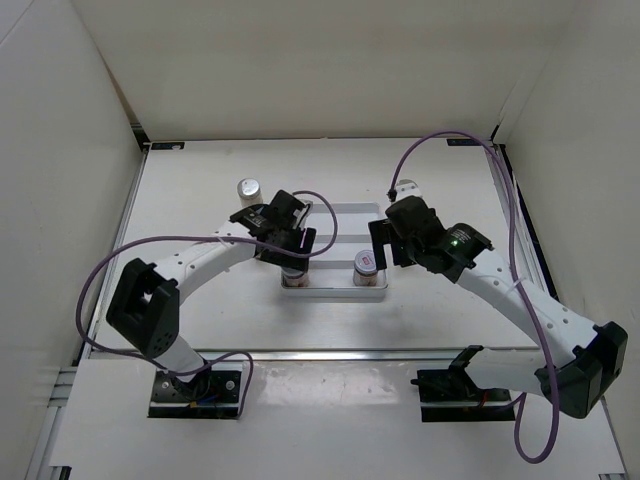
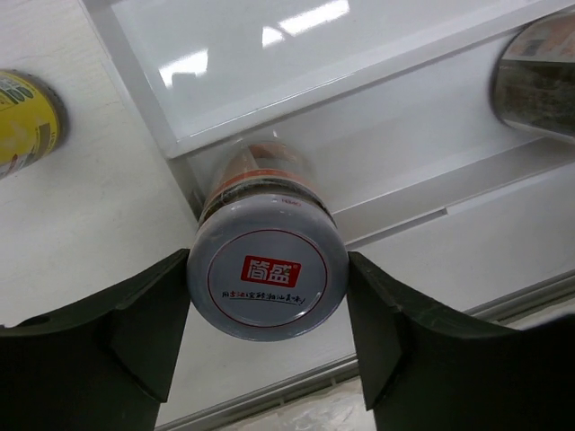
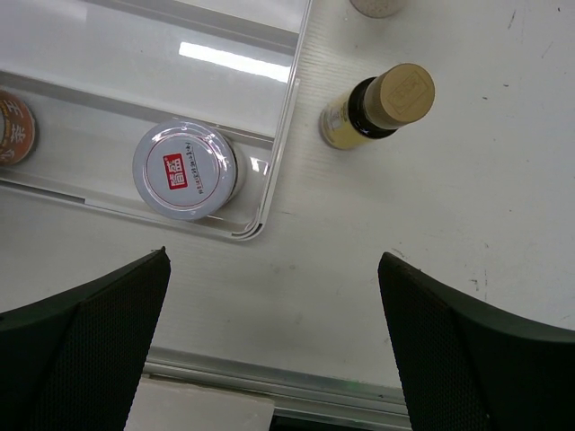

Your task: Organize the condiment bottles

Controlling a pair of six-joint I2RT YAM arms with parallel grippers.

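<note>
The step in hand is judged to be the setting of a squat jar into the tray. The left tool is letting go of this jar. Its fingers are close to the silver lid on both sides, and the jar appears to stand at the near left end of the tray. A second squat jar is placed in the near right corner. The right tool is held wide apart and empty above the tabletop, just beside the tray. A slim yellow bottle stands outside near the rim, and a white silver-capped bottle stands beyond the left arm. Next, the left tool should probably be opened further and lifted straight up, so that the jar is not tipped.
</note>
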